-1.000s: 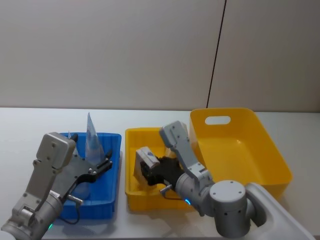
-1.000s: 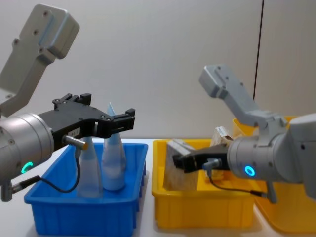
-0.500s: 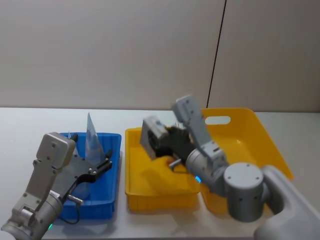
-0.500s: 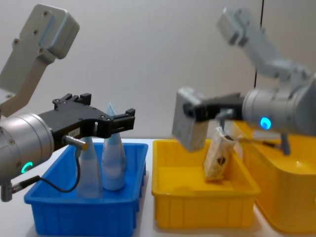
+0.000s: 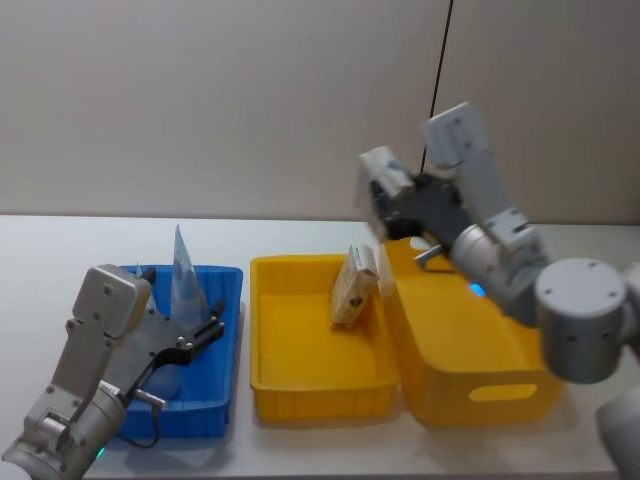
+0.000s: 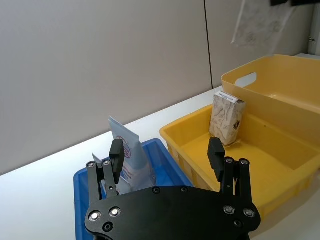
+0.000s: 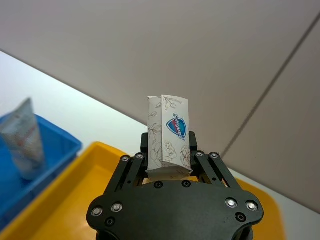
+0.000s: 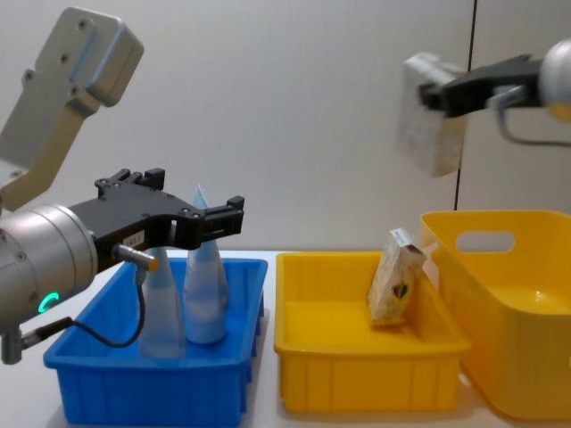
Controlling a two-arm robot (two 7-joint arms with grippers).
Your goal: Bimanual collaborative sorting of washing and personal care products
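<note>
In the head view, the white-grey carton is seen clamped in the right gripper, raised high above the far right corner of the small yellow tray. The cream carton is stood on end inside that tray, tilted against its right wall. The large yellow bin is set against the tray's right side, and the blue bin just beside its left. The left gripper is held over the blue bin, where the tubes are stood.

In the left wrist view, the left gripper's fingers are shown spread wide, with nothing gripped.

In the right wrist view, the white-grey carton is pinched upright between the right gripper's fingers, with its blue mark turned to the camera.

In the chest view, the 2 tubes are seen left of the tray, crimped ends up. The left gripper is held level with their tips. The white-grey carton is carried well above the tray's right end.
</note>
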